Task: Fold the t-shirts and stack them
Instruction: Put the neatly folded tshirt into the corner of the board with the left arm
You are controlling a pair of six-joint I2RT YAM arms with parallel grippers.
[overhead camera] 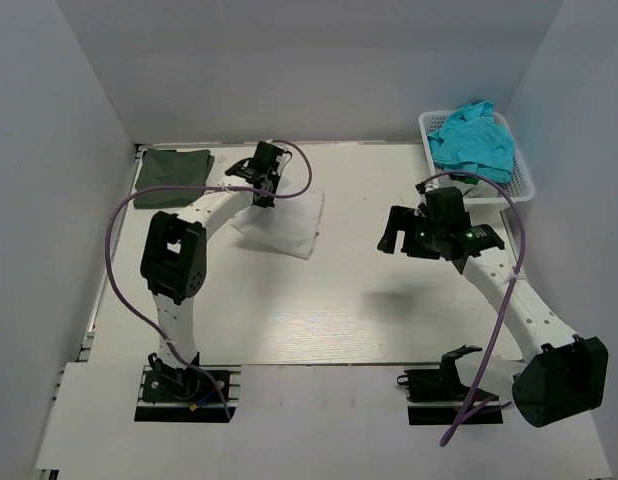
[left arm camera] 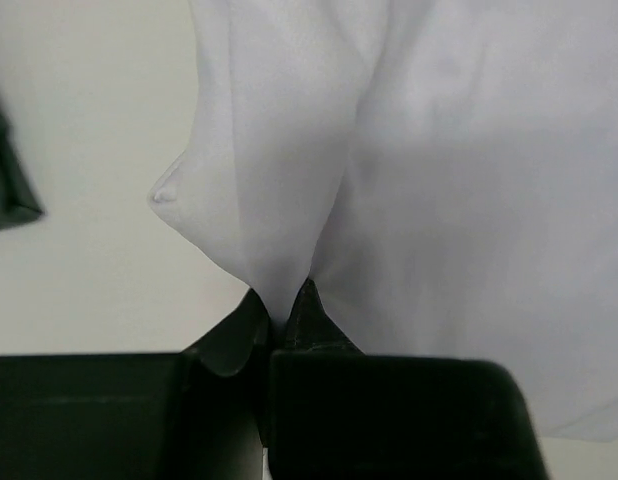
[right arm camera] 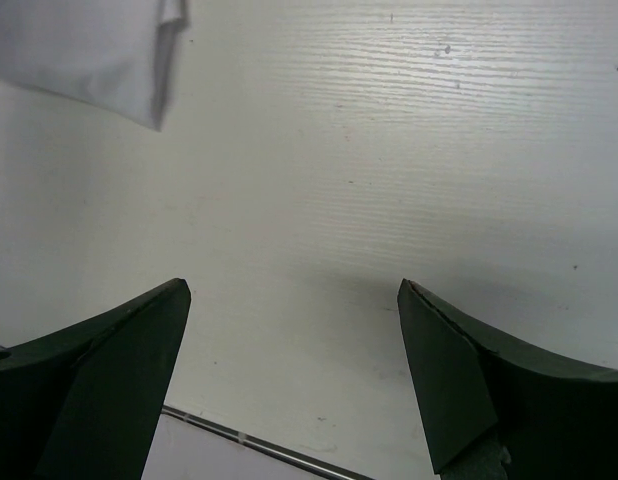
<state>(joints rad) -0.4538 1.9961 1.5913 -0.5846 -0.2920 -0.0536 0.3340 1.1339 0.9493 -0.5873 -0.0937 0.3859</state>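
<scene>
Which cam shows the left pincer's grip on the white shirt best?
Left wrist: close up, the left pincer is shut on a bunched fold of the white t-shirt. Top external shows the shirt's whole outline, but the pincer itself hides the pinch. Right wrist catches only a corner.

The left arm (overhead camera: 174, 255) is rising from its base and bending forward at the elbow, its wrist tipping down. The left gripper (left arm camera: 284, 315) is pinching its jaws tight on a fold of the white t-shirt (left arm camera: 469, 200). The right arm (overhead camera: 509, 290) is slanting in from the right toward the middle. The right gripper (right arm camera: 294, 290) is hanging well above the table with its fingers spread wide apart.
</scene>
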